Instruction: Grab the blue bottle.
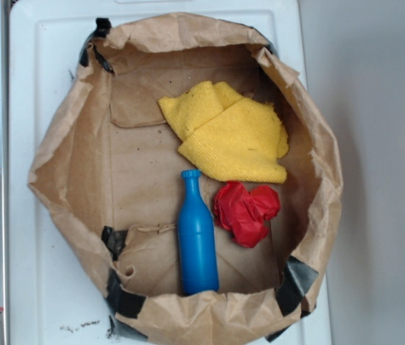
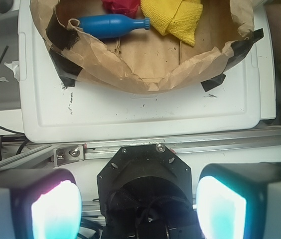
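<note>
My tool (image 2: 139,204) hangs back over the metal rail, well short of the paper bag (image 1: 66,144), its two pads spread wide with nothing between them. The blue bottle (image 1: 197,237) lies flat on the bag's floor, base hard against the crumpled wall at the bottom of the overhead view, neck pointing toward the yellow cloth (image 1: 235,136). A red crumpled wad (image 1: 245,212) sits just beside its shoulder.

What worries me: the bottle is round and smooth, so a pinch off its centre line will likely roll it or squirt it out. Coming in low, I could snag the raised paper rim and drag the whole bag across the white tray (image 2: 145,117). One pad could also catch the red wad.

Open room lies on the bottle's bare side, over brown paper. I'd descend from above, inside the rim.
</note>
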Controlling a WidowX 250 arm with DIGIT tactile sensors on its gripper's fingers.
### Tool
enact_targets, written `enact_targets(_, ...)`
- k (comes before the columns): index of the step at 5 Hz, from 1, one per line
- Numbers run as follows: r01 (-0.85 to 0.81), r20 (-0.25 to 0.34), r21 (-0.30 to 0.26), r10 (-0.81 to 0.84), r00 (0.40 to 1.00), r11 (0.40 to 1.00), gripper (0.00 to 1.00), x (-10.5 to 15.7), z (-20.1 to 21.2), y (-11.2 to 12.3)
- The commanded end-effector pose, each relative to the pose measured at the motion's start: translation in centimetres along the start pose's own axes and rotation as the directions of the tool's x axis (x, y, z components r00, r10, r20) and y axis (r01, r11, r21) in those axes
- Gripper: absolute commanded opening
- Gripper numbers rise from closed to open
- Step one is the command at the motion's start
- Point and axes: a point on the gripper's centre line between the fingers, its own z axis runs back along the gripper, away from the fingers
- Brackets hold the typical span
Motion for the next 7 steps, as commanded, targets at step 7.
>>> enact_targets(7,0.303,0.033,-0.193,-0.303,0.952,0.933,1.0,14.2,-5.5,-4.2)
